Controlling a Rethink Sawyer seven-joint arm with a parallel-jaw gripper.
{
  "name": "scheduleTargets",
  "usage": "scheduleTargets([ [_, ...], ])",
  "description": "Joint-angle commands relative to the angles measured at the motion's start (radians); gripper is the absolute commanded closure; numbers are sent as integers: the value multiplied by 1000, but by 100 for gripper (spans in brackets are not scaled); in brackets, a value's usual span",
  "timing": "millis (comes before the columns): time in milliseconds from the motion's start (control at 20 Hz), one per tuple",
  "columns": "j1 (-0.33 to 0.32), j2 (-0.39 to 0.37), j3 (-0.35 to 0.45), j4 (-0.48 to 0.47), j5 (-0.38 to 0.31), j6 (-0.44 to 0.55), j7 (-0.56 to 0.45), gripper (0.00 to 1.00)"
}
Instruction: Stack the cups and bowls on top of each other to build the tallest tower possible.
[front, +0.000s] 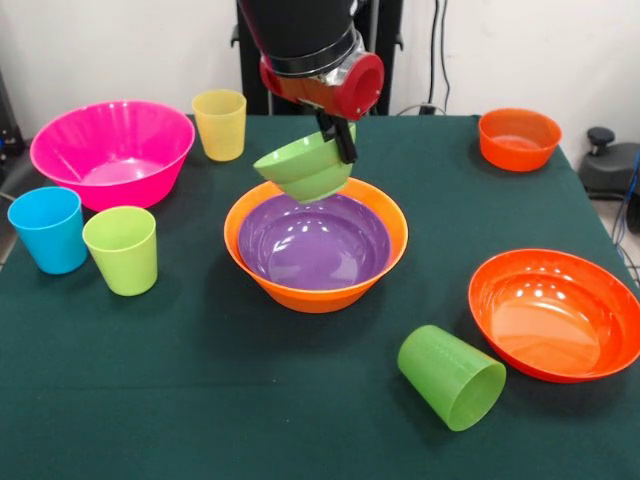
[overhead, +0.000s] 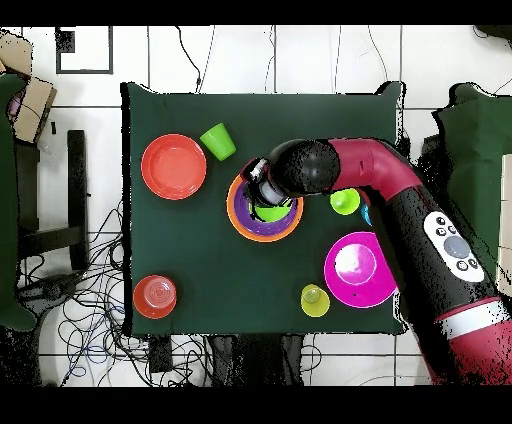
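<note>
Front view: gripper (front: 343, 137) clamped rim of small glossy green plastic bowl (front: 306, 167), tilted, hanging just above medium purple bowl (front: 314, 241) nested in large orange bowl (front: 316, 288), mid-table. Judged light, stiff, slippery; rim pinch best hold, could swing or slip.

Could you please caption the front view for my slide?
Gripper holds small green plastic bowl above purple bowl nested in orange bowl.
</note>
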Motion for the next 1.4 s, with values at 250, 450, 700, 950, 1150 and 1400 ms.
scheduleTargets([
  [250,62,55,-38,-114,-25,53,-248,100],
  [450,63,55,-40,-109,-27,37,-240,100],
  [700,65,67,-42,-117,-32,31,-249,100],
  [950,62,61,-41,-105,-32,24,-245,100],
  [1150,49,64,-37,-91,-32,17,-257,100],
  [1400,16,90,-22,-96,-20,22,-305,100],
])
